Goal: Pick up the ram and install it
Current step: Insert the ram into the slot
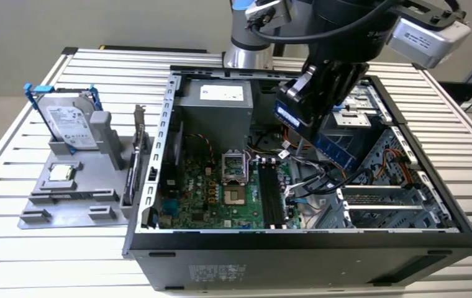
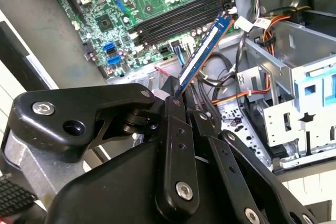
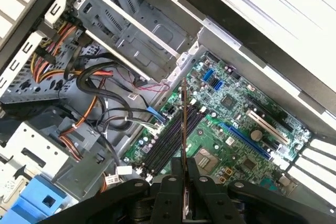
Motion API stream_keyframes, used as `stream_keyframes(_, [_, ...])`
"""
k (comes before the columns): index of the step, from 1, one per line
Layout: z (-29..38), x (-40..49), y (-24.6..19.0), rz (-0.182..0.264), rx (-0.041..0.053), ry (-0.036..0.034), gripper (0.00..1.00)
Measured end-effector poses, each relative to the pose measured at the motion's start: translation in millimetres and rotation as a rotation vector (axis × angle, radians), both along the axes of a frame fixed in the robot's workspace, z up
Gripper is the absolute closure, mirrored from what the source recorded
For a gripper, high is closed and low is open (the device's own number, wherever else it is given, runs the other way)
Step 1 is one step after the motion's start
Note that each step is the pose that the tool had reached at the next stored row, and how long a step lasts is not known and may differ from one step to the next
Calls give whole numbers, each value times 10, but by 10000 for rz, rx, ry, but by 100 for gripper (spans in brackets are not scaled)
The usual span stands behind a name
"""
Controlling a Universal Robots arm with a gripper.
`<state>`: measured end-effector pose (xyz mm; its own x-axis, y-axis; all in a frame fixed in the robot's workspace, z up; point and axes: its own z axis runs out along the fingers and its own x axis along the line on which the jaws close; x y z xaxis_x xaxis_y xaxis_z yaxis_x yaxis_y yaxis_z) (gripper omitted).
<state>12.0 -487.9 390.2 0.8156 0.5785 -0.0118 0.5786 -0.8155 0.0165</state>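
Jaws clenched on the ram (image 1: pixel 338 149)! The gripper (image 1: pixel 309 105) hangs at upper centre-right of the exterior view, over the open case (image 1: pixel 302 239) on the worktop (image 1: pixel 20 248). In the second wrist view the stick juts out tilted, its far end near the slots (image 2: pixel 178 17) but apparently clear of them. Pickup looks done, so I'd call this the align phase. Seating calls for levelling the stick, lining its edge along one slot, then pressing straight down.
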Motion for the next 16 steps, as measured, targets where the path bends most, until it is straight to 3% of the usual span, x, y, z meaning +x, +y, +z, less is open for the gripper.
stream_keyframes(16, [0, 0, 0, -1398, 0, 0, 100])
